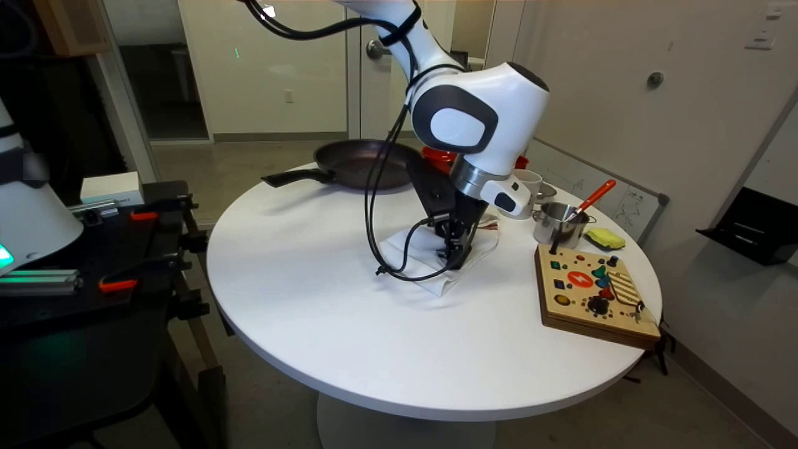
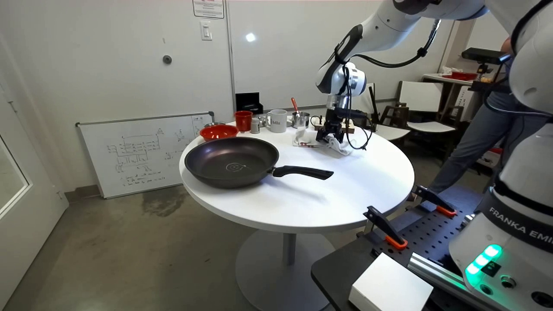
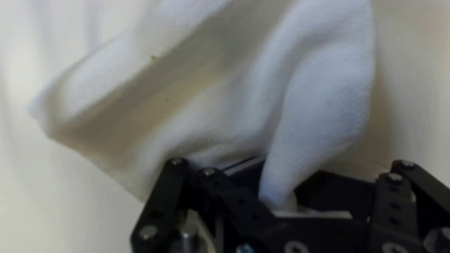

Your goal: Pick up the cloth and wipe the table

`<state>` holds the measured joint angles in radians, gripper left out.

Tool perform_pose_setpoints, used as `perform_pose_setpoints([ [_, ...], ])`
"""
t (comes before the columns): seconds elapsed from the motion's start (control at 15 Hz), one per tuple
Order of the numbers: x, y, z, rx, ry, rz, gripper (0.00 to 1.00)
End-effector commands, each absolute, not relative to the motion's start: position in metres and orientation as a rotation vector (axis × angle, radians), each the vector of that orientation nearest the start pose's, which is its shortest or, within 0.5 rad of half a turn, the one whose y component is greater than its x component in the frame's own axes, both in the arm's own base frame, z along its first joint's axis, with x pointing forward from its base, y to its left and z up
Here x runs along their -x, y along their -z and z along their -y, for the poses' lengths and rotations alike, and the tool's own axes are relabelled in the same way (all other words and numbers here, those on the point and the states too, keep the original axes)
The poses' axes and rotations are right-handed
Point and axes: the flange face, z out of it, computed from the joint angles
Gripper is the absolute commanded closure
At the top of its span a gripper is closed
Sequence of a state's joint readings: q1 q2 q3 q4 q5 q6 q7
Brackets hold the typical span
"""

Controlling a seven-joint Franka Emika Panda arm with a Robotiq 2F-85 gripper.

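The surface (image 1: 312,318), round and white, carries everything, and one arm (image 1: 477,125) leans out over it, so there is no choice of arm to make. The pan (image 2: 231,164) stands near the rim, well apart from the work. The board (image 1: 592,293) lies off the opposite way, also apart. Roughly between them, on the surface, is the cloth (image 3: 225,98), rumpled and straight beneath the pincer (image 3: 281,189) rather than off to a side. Its long axis cannot be read through the creases; in the wrist view a corner points off to the left, while a thick fold narrows down between the jaws. The pincer is clamped on that fold. The pinch seems to fall inside the cloth, not on its edge, so slack should trail around it in a sweep; pressing low would probably drag it flatter than lifting. The mug (image 2: 278,121) stands near the striped edge, making that the riskier direction to wipe.
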<state>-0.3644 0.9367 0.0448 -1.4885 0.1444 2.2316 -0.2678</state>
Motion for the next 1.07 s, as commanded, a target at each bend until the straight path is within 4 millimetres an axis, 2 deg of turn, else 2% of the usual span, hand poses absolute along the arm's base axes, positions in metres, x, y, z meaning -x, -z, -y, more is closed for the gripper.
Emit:
perform_pose_setpoints([
  [0.0, -0.658, -0.096, 0.225, 2.924, -0.205, -0.252, 0.97],
  [0.47, -0.670, -0.126, 0.229, 3.181, -0.241, -0.145, 0.97],
  [0.67, -0.672, -0.130, 0.233, 3.236, -0.253, -0.122, 0.97],
  [1.0, -0.661, -0.125, 0.261, 3.259, -0.307, -0.198, 0.97],
])
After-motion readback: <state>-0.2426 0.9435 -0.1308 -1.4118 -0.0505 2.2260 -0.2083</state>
